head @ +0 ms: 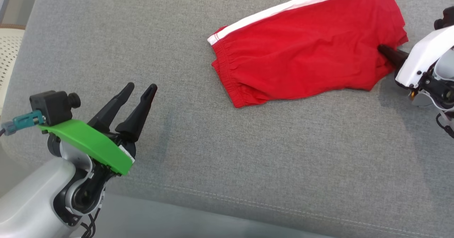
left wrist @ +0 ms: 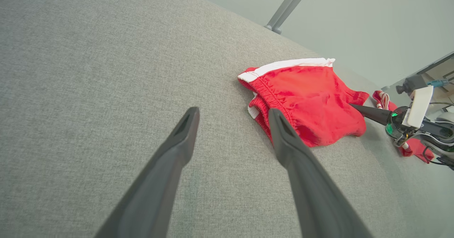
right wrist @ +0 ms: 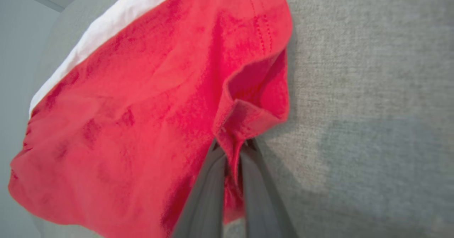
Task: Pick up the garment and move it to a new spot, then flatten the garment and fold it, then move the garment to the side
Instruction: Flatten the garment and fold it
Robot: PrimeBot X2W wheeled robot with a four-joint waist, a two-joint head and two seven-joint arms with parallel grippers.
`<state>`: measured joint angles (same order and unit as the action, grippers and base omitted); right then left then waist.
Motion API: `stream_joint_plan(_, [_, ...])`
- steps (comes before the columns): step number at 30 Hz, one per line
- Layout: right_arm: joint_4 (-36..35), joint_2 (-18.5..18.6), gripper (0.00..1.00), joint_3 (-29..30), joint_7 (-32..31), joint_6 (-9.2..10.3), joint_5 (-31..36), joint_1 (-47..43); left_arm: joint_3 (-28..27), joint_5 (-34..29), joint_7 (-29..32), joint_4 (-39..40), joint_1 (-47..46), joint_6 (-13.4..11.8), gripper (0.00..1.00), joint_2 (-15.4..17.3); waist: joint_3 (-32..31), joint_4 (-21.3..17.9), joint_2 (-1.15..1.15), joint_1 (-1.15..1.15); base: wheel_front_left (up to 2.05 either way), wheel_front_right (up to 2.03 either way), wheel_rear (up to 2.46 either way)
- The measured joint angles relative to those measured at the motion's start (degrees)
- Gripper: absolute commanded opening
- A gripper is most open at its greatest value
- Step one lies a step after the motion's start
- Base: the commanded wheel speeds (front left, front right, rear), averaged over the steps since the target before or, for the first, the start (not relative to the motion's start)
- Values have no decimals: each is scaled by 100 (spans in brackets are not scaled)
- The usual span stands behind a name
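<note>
Lying rumpled on the grey fabric surface (head: 227, 153), toward its far right, the red garment (head: 305, 50) (shorts, with a white stripe (head: 294, 4) along the far edge) has its right-hand hem pinched between the closed fingers of the right gripper (head: 383, 50). Its white arm (head: 422, 55) reaches in low from the right edge. The left gripper (head: 141, 86) sits well apart at the near left, fingers spread wide and empty, pointing toward the garment.
</note>
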<state>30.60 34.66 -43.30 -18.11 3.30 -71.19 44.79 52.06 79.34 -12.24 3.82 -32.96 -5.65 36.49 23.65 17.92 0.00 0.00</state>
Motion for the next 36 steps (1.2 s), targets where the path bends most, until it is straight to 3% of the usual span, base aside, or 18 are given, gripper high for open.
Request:
stream_joint_plan(11, [-100,-58,0,22,210,-264,-177,-352,-57,89,-101,41,365,-43,100,85,-269,-259,0,0,0,0,0])
stream_joint_plan(22, [-512,-140,0,101,759,-449,-447,-1471,-258,-194,-168,38,867,-100,100,260,-698,-554,0,0,0,0,0])
stream_joint_plan(35, [-980,-140,0,318,1362,-417,-650,-2181,-479,-189,-200,326,1316,-129,100,461,-1079,-1065,0,0,0,0,0])
stream_joint_plan(36, [-984,-108,19,334,1374,-410,-650,-2184,-478,-191,-200,357,1316,-130,100,461,-1090,-1089,0,0,0,0,0])
